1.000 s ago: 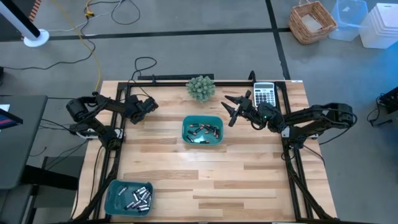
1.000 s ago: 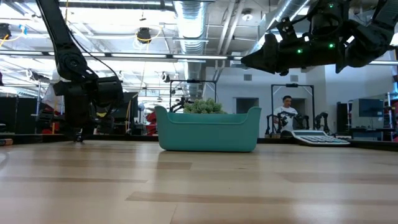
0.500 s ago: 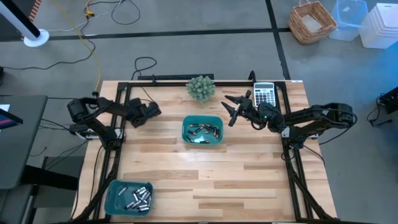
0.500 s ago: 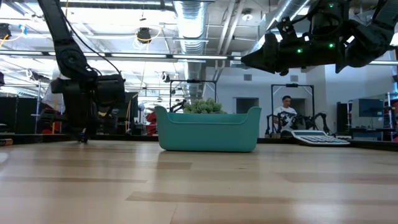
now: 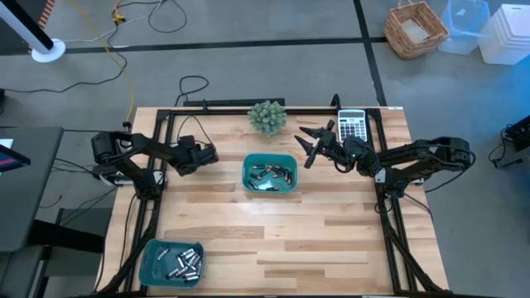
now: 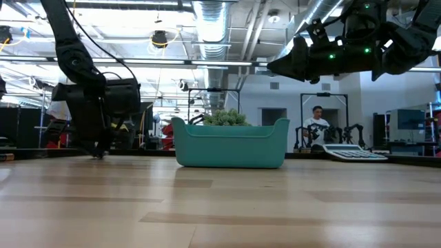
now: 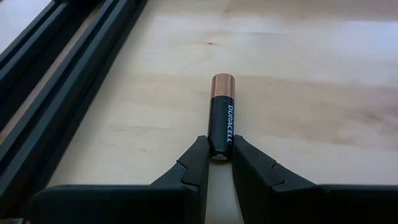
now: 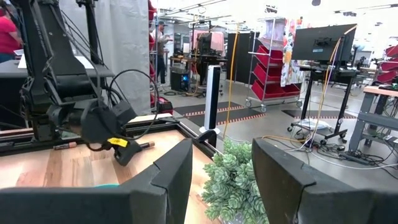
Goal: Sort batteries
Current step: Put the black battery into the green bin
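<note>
Pinching one battery (image 7: 222, 115) by its end, left gripper (image 7: 215, 163) jaws clamped on it, low over bare wood at counter's (image 5: 281, 240) 9 o'clock side, just beside black frame rail (image 7: 56, 93). Right gripper (image 5: 310, 146) at 1 o'clock, raised, jaws spread, nothing between, near calculator (image 5: 353, 126). More batteries in teal tray (image 5: 270, 174) at ctr; another batch in second teal tray (image 5: 172, 262) at 7 o'clock corner. Plant (image 5: 267, 116) at 12 o'clock.

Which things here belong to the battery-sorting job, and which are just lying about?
Job: battery gripped by the left gripper; batteries in the centre tray; batteries in the corner tray.

Lying about: calculator; plant.
</note>
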You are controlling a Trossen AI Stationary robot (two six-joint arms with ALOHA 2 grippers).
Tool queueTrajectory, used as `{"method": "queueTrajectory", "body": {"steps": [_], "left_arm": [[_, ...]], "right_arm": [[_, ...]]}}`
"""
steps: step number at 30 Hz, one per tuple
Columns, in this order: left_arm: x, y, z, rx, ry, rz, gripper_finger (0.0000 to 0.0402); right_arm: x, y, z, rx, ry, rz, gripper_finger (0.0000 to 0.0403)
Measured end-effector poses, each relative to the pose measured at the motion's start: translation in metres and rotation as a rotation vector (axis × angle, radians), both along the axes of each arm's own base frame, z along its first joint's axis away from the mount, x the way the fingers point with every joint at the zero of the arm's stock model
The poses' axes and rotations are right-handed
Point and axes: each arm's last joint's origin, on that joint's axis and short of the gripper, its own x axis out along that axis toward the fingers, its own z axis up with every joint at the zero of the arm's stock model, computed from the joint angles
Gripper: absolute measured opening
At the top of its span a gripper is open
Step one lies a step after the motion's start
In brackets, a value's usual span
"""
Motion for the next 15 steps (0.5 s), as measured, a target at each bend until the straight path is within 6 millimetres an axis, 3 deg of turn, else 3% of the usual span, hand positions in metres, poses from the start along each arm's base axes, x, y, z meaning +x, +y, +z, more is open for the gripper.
{"method": "queueTrajectory", "body": {"steps": [15], "left_arm": [[0.009,-0.018,0.003,0.109,0.101,-0.115,0.0045]], "right_arm": [[0.0,0.0,0.0,0.0,0.001,0.0,0.0181]]}}
